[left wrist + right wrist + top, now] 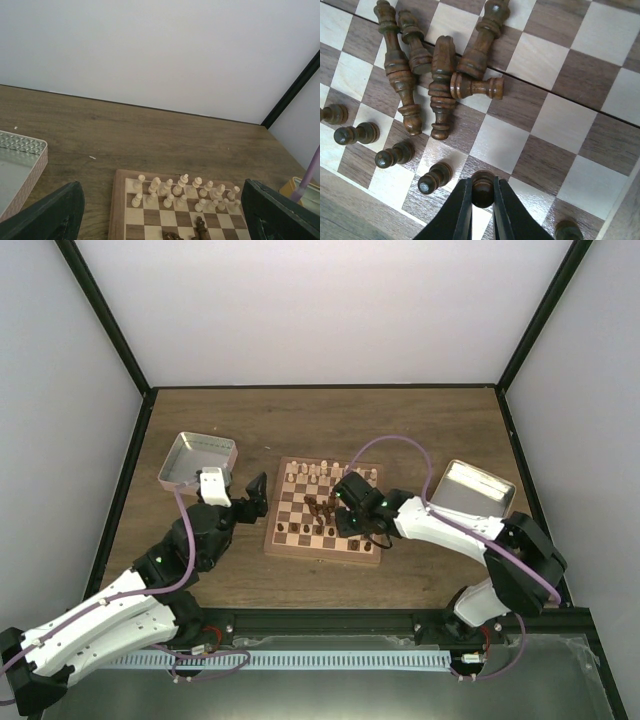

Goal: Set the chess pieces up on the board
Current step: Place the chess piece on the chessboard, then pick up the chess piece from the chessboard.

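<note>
The board (pixel 320 553) lies mid-table. Pale chess pieces (pixel 182 190) stand in two rows along its far edge. Several dark chess pieces (pixel 442 75) lie toppled in a heap near the board's middle, and a few dark pawns (pixel 432 180) stand in the near rows. My right gripper (pixel 482 192) is shut on a dark pawn (pixel 483 186), held upright just above the near right squares. In the top view the right gripper (pixel 352 523) hangs over that part of the board. My left gripper (pixel 258 495) stands open beside the board's left edge, with nothing between its fingers (pixel 50 215).
A shallow tray (pixel 197 460) sits at the left, just behind the left gripper. A metal tray (pixel 478 488) sits at the right of the board. Black frame posts and white walls border the table.
</note>
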Controlling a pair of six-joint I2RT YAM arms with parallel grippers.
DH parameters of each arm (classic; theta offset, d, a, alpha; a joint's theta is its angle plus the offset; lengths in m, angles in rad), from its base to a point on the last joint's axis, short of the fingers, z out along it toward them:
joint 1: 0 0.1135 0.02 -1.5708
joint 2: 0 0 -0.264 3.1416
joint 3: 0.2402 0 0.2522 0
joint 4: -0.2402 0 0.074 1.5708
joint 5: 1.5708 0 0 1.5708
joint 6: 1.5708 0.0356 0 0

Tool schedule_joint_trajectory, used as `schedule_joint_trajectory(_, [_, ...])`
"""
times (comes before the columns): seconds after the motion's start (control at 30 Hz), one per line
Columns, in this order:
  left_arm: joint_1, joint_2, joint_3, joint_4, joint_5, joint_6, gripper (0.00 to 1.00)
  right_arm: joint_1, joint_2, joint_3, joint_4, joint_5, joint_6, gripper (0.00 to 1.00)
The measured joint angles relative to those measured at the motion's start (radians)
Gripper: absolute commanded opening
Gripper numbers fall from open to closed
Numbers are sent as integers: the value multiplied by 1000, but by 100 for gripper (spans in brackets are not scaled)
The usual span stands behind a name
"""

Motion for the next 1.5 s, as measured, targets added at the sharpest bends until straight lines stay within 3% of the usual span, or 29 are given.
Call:
schedule_joint_trajectory(0.43, [0,-2,-15,0,-7,-10,88,1,44,-2,-5,-63,-45,9])
schedule_joint_trajectory(0.87, [0,-2,-21,0,-8,-11,88,1,58,-2,-24,-62,-72,30])
schedule_joint_trajectory(1.5, [5,11,-21,0,-7,-14,88,-37,11,83,44,46,29,35])
